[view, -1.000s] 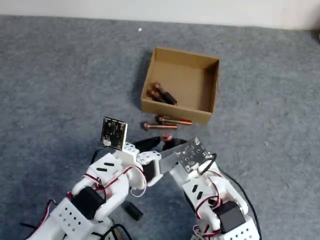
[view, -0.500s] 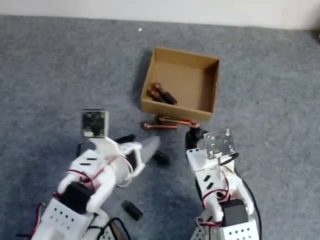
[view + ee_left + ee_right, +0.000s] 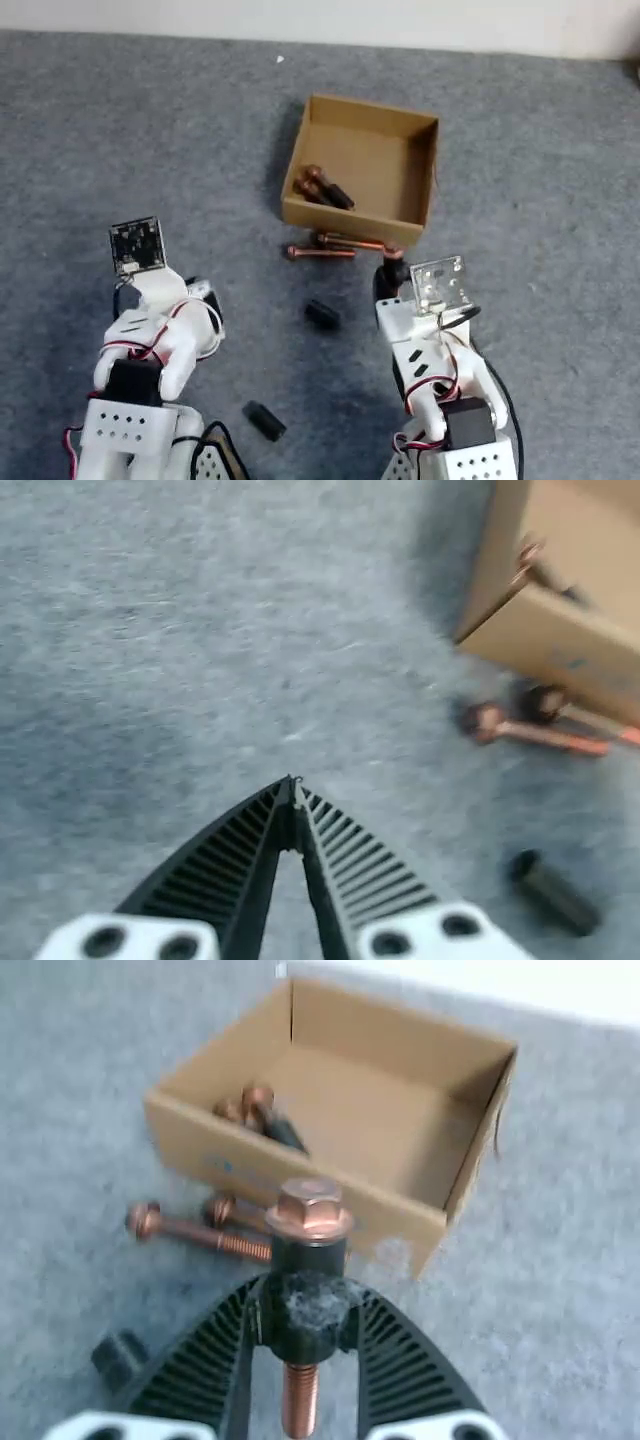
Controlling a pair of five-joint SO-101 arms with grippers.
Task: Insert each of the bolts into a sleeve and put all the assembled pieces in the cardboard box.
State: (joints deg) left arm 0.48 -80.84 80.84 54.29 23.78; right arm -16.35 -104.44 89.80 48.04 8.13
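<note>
In the near-left corner of the cardboard box (image 3: 385,165) lay two assembled pieces (image 3: 322,188), copper bolts seated in dark sleeves, side by side against the wall. The remainder of the box floor was bare. Just outside the box's near wall two loose bolts (image 3: 322,252) lay on the grey counter (image 3: 120,130), roughly parallel to that wall.

The right gripper (image 3: 303,1305) was clamped on a bolt-and-sleeve piece (image 3: 305,1222), holding it upright with the copper head on top, close to the box's near wall. The left gripper (image 3: 293,785) was clenched with nothing between its fingers, well back from the box over open counter.

One loose sleeve (image 3: 321,315) lay between the arms and another sleeve (image 3: 265,421) lay nearer the arm bases. Open counter spread to both sides of the box and beyond it to the pale strip (image 3: 300,15) at the far edge.
</note>
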